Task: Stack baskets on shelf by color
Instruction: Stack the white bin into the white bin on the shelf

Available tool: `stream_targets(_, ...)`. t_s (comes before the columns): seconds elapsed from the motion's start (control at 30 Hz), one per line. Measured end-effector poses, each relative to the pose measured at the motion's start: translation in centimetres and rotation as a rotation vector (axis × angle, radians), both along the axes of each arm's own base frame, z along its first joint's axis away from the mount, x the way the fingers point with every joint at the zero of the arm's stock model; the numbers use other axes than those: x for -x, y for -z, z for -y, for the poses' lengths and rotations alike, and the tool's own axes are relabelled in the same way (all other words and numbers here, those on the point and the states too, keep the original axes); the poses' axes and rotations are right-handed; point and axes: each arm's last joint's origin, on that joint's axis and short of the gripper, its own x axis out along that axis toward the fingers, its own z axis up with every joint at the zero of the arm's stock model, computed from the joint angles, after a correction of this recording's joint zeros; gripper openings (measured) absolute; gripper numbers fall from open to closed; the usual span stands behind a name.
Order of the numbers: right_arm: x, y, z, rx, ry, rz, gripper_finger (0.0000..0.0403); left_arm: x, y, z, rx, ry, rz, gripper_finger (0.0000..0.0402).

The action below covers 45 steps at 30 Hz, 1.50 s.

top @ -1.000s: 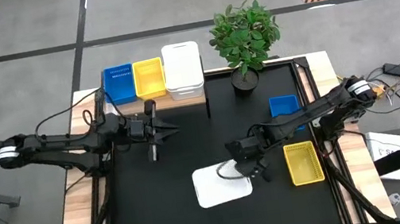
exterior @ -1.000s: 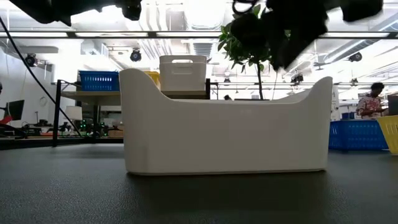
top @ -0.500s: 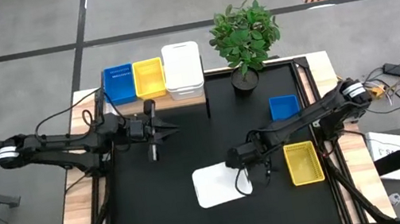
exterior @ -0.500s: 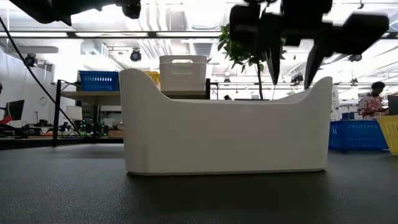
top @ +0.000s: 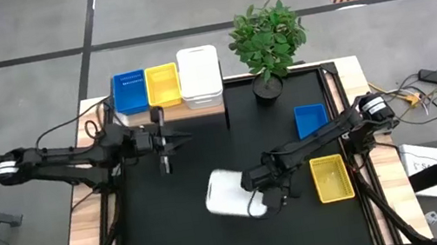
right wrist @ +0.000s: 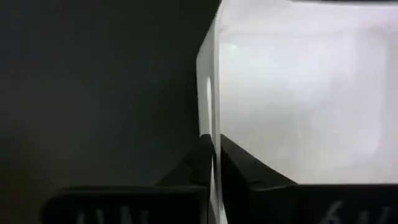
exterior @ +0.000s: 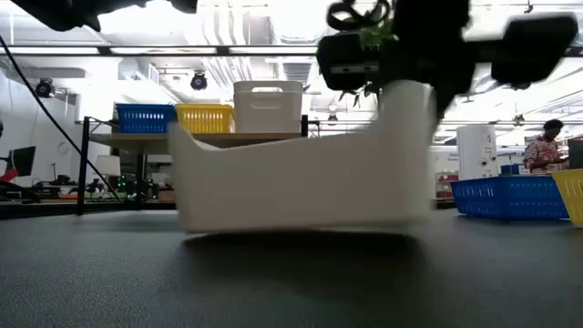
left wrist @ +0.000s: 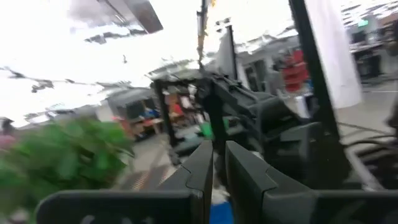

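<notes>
The white basket (top: pixel 230 194), tilted mid-worktop, is gripped by its right wall in the right pincer (top: pixel 256 197). It should be lifted level toward the shelf (top: pixel 199 108). The left pincer (top: pixel 171 140) is closed, empty.

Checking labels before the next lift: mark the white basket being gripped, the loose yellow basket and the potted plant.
White plastic basket (top: pixel 228 193): high view, its open inside.
Yellow perforated plastic basket (top: pixel 331 178): high view, its floor.
Green potted plant (top: pixel 267 37): high view, its leaves.
</notes>
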Motion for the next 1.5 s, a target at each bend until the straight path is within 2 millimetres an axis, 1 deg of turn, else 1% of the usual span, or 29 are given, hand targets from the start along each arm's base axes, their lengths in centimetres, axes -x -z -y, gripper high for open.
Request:
stream_targets(0.07, -0.5, -1.1, -0.1, -0.043, 0.161, -0.006, 0.0009, 0.6, -0.5, -0.1, -0.019, -0.044, 0.028, 0.0028)
stream_targets(0.17, -1.4, -3.3, -0.2, -0.126, 0.404, -0.016, 0.0009, 1.5, -1.2, -0.2, -0.041, -0.114, 0.071, 0.0028)
stream_targets(0.27, -1.6, -5.5, -0.6, -0.171, 0.519, -0.031, 0.0009, 2.5, -2.0, -0.2, -0.044, -0.165, 0.116, 0.0028)
stream_targets(0.37, -1.8, -8.0, -1.4, -0.192, 0.617, 0.003, 0.0009, 3.5, -2.5, -0.2, -0.03, -0.18, 0.151, 0.0028)
stream_targets(0.47, -1.7, -10.6, -2.0, -0.191, 0.695, 0.051, 0.0009, 4.1, -2.2, -0.2, -0.027, -0.181, 0.161, 0.0028)
stream_targets(0.6, -1.2, -14.3, -2.5, -0.198, 0.8, 0.133, 0.0009, 4.5, -0.4, -0.2, 0.038, -0.155, 0.124, 0.0028)
stream_targets(0.73, -0.5, -17.9, -2.4, -0.194, 0.875, 0.255, 0.0009, 5.0, 0.7, -0.1, 0.046, -0.15, 0.136, 0.0028)
stream_targets(0.9, 0.1, -21.4, -1.9, -0.176, 0.907, 0.424, 0.0009, 5.7, 1.3, -0.1, 0.046, -0.146, 0.158, 0.0028)
stream_targets(1.0, 0.4, -23.0, -1.4, -0.134, 0.893, 0.52, 0.0009, 6.0, 1.6, 0.0, 0.046, -0.144, 0.168, 0.0028)
stream_targets(1.1, 0.5, -24.2, -0.4, -0.066, 0.89, 0.61, 0.0009, 6.4, 1.3, 0.0, 0.045, -0.143, 0.209, 0.0028)
stream_targets(1.17, 0.3, -24.9, 0.8, -0.037, 0.896, 0.656, 0.0009, 6.8, 0.9, 0.0, 0.045, -0.142, 0.247, 0.0028)
stream_targets(1.33, -0.5, -26.2, 4.7, 0.009, 0.934, 0.744, 0.0009, 7.6, 0.0, 0.1, 0.038, -0.144, 0.328, 0.0028)
stream_targets(1.5, -1.6, -26.5, 9.2, 0.079, 0.975, 0.806, 0.0009, 7.7, 0.5, 0.1, 0.037, -0.144, 0.323, 0.0028)
